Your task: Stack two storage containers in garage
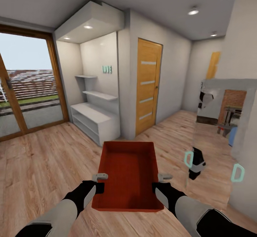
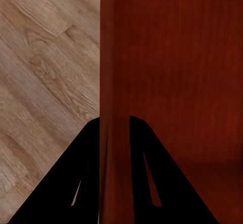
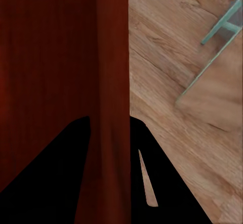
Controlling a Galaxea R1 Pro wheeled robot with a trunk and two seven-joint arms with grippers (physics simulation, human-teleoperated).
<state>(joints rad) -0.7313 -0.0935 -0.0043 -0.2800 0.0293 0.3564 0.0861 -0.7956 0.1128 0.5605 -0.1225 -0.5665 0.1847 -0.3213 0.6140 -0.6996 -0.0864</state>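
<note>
I hold one orange-red storage container (image 1: 128, 172) level in front of me, above light wood-plank flooring. It is open-topped and empty. My left gripper (image 1: 99, 182) is shut on its left wall and my right gripper (image 1: 161, 182) is shut on its right wall. In the left wrist view the thin red wall (image 2: 114, 57) runs between the black fingers of my left gripper (image 2: 115, 125). In the right wrist view the opposite wall (image 3: 111, 57) is pinched the same way by my right gripper (image 3: 109, 125). The garage is out of view.
A closed wooden door (image 1: 148, 87) stands straight ahead, with a white shelf unit (image 1: 94, 121) in an alcove to its left. A large glass sliding door (image 1: 25, 87) is at far left. A mirrored panel (image 1: 221, 140) with teal handles stands close on my right.
</note>
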